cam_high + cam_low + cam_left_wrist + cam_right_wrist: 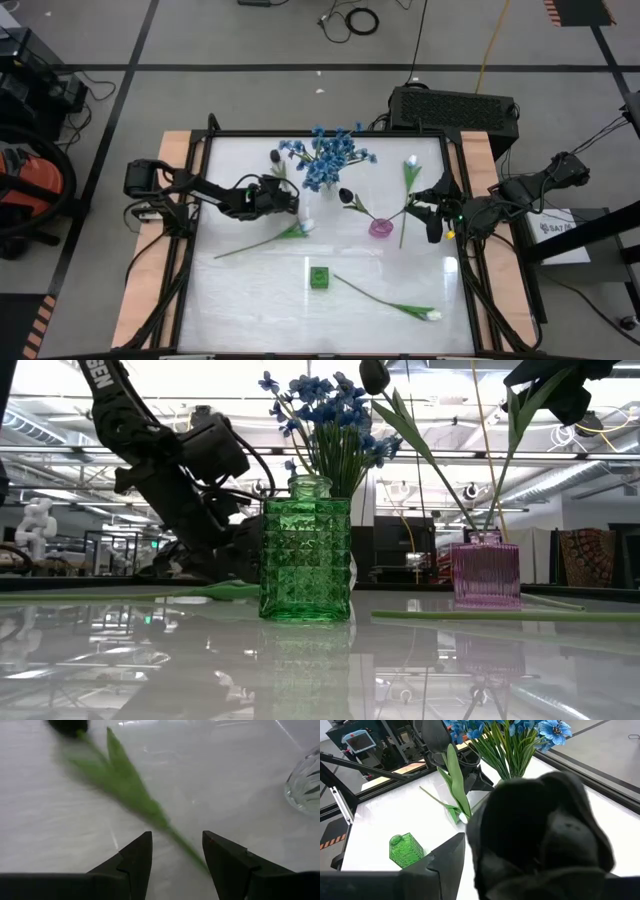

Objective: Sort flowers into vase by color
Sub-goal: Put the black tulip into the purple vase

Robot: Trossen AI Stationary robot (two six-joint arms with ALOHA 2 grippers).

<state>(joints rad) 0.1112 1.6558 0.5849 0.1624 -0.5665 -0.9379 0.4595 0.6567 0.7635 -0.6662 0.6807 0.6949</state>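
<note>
While ribbed, pink glass vase square-shouldered.

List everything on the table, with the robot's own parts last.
blue flowers: one bunch, blue with green stems, standing in the clear vase at the table's back.
clear vase: one, colourless, ahead of the left gripper.
green vase: one, green, empty, mid-table near the front.
pink vase: one, pink, right of centre.
dark tulips: three, near-black; two in the pink vase, one lying with its stem between the left fingers.
white tulips: three, white; all lying flat.
left gripper: fingers open, low over the table.
right gripper: beside the pink vase.
</note>
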